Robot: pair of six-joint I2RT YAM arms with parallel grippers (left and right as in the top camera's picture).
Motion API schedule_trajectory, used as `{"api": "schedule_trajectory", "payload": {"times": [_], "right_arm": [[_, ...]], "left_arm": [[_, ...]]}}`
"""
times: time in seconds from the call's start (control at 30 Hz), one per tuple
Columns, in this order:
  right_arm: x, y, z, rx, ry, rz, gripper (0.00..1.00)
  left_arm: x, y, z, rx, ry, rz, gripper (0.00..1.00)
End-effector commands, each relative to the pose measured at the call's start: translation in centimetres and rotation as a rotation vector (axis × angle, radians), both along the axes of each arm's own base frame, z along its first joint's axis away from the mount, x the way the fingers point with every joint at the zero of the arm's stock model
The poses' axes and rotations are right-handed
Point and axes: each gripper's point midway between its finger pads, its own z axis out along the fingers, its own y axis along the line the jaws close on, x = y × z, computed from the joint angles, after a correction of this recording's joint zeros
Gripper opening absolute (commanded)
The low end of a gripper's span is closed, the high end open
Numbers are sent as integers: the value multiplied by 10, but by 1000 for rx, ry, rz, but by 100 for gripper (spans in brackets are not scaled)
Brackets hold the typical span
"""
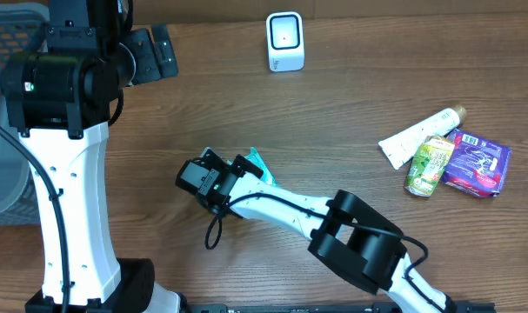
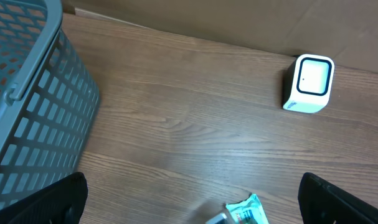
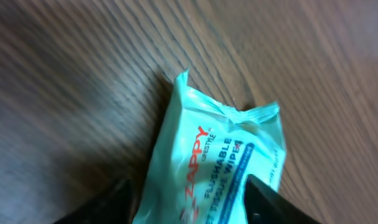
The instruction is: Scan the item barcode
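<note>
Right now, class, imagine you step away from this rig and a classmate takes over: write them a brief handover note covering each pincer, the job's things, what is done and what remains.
Left pincer: open, empty, beside the grey basket.
Right pincer: over the teal wipes pack, one finger on each side; it is unclear whether it grips yet.
The pack lies flat mid-table. The white scanner stands at the far edge, well apart from the pack.
Done: right pincer positioned at the pack.
Left: secure the grip, lift, find the barcode (none shows here) and present it to the scanner.
</note>
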Motion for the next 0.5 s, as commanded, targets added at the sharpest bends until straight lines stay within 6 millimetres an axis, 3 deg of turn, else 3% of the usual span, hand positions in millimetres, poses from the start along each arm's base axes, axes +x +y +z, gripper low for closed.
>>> {"api": "schedule_trajectory", "payload": {"times": [0.0,0.1,0.27,0.47], "right_arm": [[6,-8,-19,18,64,-47,52],[2,-8,-31,50,143,-53,41],[4,-12,-33,56,161,-71,4],[1,-14,-22,39,175,-83,4]], "left_arm": [[2,2,3,-1,-12,18,100],[2,2,3,0,-12,18,99],[2,2,3,0,-12,18,100],[2,2,3,-1,-12,18,100]]}}
